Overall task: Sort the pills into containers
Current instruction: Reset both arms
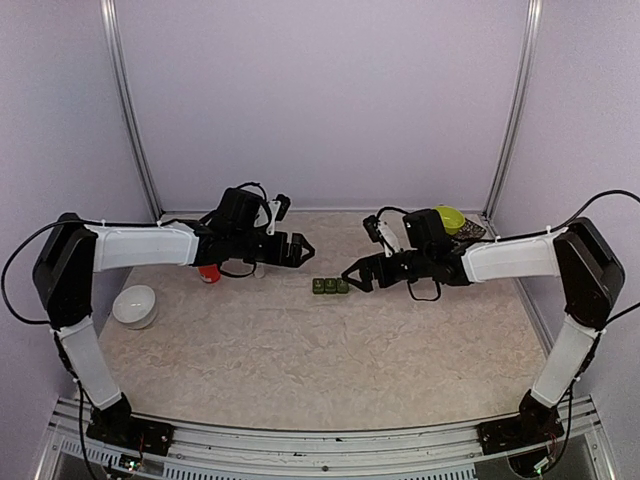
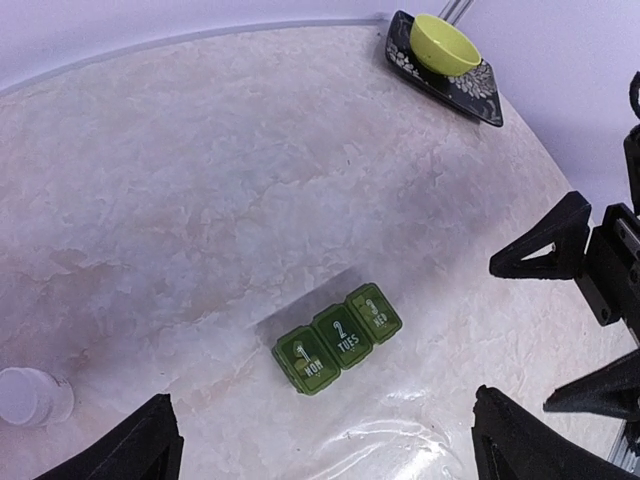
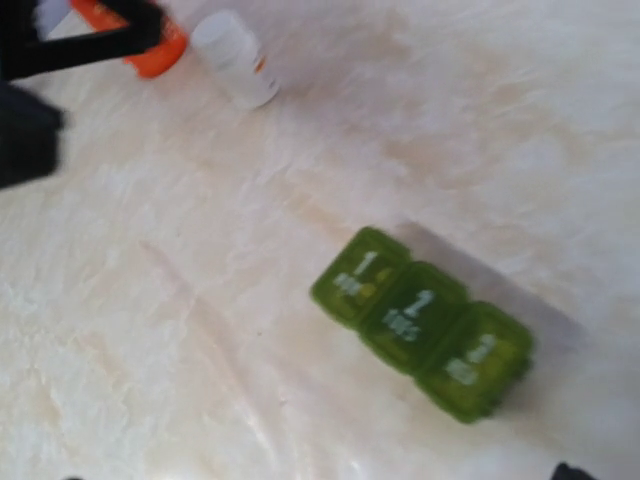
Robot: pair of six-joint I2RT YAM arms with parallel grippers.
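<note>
The containers (image 1: 329,286) are a dark green strip of three joined lidded compartments marked 1, 2 and 3, lying on the marbled table between my two arms. All three lids are down (image 2: 338,338) (image 3: 422,320). No loose pills show in any view. My left gripper (image 1: 308,250) hovers just left of the strip and behind it, open, with the strip lying ahead between its wide-spread fingers (image 2: 325,455). My right gripper (image 1: 350,278) sits close to the strip's right end, its jaws open and empty (image 2: 565,320). In the right wrist view only the very tips of its fingers show at the bottom edge.
A white bowl (image 1: 135,305) stands at the left. An orange-capped bottle (image 1: 208,272) (image 3: 140,45) and a small white bottle (image 3: 235,60) lie behind the left arm. A yellow-green bowl (image 1: 450,218) (image 2: 445,45) rests on a dark patterned plate (image 2: 485,95) at the back right.
</note>
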